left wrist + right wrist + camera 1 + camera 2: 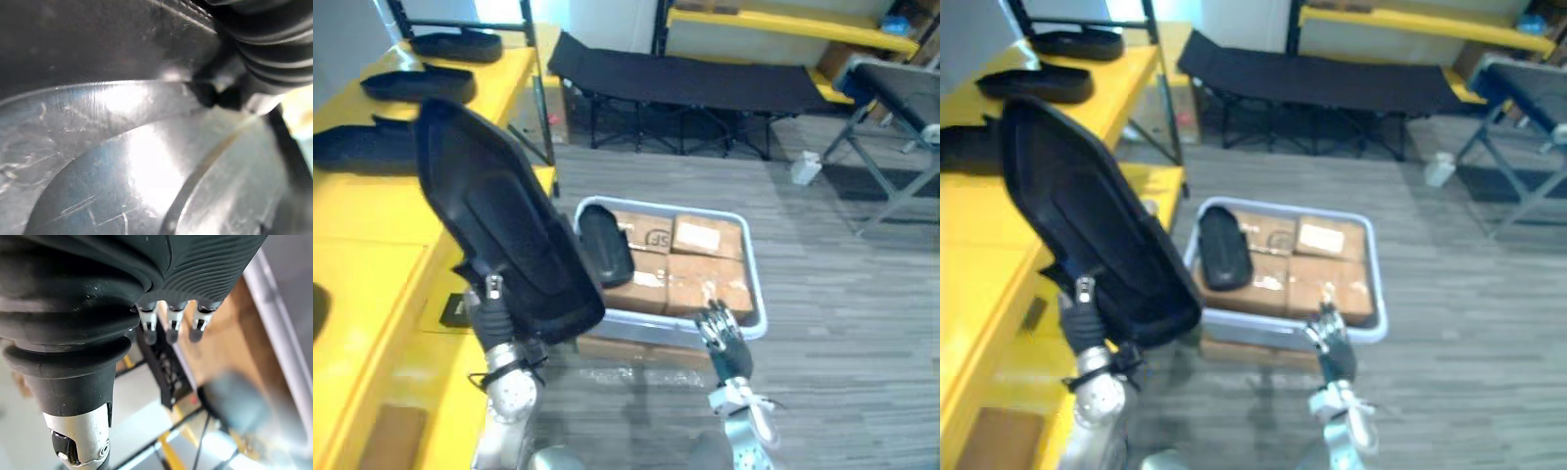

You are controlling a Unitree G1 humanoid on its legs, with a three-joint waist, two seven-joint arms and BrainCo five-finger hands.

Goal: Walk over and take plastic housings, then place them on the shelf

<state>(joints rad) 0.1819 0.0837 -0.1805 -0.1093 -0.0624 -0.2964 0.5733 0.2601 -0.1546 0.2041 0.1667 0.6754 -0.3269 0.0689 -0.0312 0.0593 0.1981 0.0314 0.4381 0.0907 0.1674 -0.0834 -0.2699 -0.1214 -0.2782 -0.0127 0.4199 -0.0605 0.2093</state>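
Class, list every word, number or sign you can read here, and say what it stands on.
Only one thing reads clearly.
Printed mark on a cardboard box in the tray: "SF".
White labels in the tray: too small.
Dark tag on the yellow shelf: too blurred.
Black housing in the left hand: no print visible.

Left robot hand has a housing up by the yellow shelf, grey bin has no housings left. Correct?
Wrong on the bin. The left robot hand holds the raised housing by the yellow shelf, but a second housing lies in the grey bin on the cardboard boxes. The left eye view shows it.
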